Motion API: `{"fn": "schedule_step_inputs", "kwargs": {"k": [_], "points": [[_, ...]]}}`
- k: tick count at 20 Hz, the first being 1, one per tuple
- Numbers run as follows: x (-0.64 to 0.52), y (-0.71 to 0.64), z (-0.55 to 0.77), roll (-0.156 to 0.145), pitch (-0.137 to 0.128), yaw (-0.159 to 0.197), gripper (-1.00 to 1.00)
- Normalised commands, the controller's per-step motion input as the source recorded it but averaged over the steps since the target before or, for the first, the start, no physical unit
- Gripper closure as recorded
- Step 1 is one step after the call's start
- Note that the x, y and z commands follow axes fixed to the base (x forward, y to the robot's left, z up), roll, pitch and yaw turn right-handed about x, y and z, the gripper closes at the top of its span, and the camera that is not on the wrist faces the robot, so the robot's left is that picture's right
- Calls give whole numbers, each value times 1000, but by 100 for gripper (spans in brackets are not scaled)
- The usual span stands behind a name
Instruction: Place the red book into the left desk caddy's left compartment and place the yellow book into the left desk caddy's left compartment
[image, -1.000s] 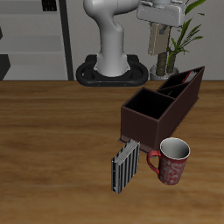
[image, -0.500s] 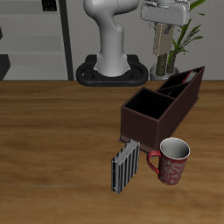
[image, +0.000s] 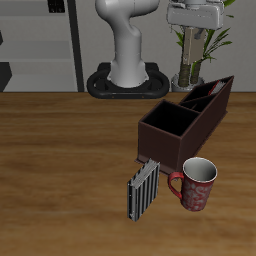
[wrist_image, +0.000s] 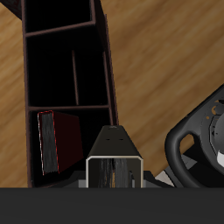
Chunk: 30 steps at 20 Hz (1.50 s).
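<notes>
Pincer (image: 186, 42) hangs high above the left desk caddy (image: 186, 122), pinching the yellow book (wrist_image: 114, 158) on edge between its fingers. Directly below, the red book (wrist_image: 61, 143) stands in the left compartment (wrist_image: 68, 144). A mug (image: 197, 183) sits farther forward.

Hidden and cut-off items: both views.

Gripper (image: 193, 38): exterior view cuts its upper body at the top edge; jaws too small to tell whether parted or closed. In the wrist view, a dark part of it fills the foreground and the fingertips cannot be made out.
Red book (wrist_image: 59, 140): only a maroon face with a red edge shows inside the left desk caddy (wrist_image: 107, 74); its lower end is uncovered.
Yellow book: shows as a tan slab below the gripper in the exterior view.
Left compartment (image: 205, 98): interior dark in the exterior view; contents indistinct.
Robot base (wrist_image: 199, 140): cut by the picture's edge.
</notes>
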Motion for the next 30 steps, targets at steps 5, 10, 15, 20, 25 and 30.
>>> {"fn": "schedule_step_inputs", "kwargs": {"k": [5, 10, 15, 20, 25, 30], "points": [[127, 18, 60, 7, 3, -10, 100], [48, 81, 35, 74, -5, 13, 100], [96, 86, -50, 27, 23, -18, 100], [109, 89, -39, 34, -11, 14, 100], [187, -20, 39, 3, -18, -19, 100], [96, -8, 19, 8, -5, -4, 100]]}}
